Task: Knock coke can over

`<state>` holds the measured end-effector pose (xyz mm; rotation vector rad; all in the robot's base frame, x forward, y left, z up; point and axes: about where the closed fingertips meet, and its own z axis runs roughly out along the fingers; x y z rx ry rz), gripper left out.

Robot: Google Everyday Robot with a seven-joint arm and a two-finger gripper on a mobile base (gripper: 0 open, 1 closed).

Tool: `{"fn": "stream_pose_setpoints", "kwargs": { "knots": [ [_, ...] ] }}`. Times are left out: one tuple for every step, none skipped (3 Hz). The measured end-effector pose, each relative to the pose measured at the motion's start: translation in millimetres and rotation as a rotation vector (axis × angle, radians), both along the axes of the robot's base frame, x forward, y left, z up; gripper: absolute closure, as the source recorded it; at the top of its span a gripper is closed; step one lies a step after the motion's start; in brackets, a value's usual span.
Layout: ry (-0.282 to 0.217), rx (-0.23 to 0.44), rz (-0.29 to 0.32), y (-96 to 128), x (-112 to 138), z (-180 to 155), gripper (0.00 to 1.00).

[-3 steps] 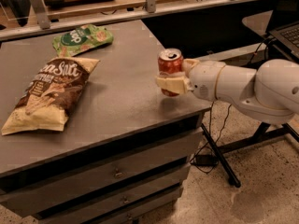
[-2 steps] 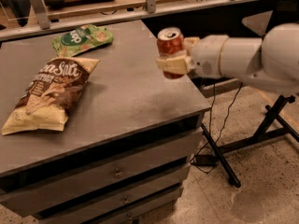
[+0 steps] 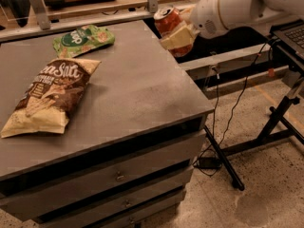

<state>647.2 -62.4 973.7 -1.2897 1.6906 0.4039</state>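
Chip bag, perhaps snack pouch, table.

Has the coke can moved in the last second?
Yes. The coke can, clamped in the gripper, has risen from the right edge of the table and now hangs tilted near its far right corner.

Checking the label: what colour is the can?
The coke can is red, camera view; the gripper holds it aloft by the table edge.

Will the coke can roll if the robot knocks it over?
Probably: the coke can is round and smooth, so lying down it would likely roll. It seems light, since the hand, shut around it, holds it tilted in the air near the table's right edge. It might roll off there.
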Motion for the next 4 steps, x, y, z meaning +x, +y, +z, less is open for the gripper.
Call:
{"fn": "stream_pose_setpoints", "kwargs": {
  "knots": [
    [-0.01, -0.206, 0.154, 19.4, -4.1, -6.4, 1.0],
    [-0.013, -0.388, 0.355, 40.5, -40.1, -20.9, 1.0],
    [-0.03, -0.545, 0.555, 60.8, -80.7, -37.8, 1.0],
    [-0.044, -0.625, 0.64, 71.6, -99.0, -50.9, 1.0]
  ]
}}
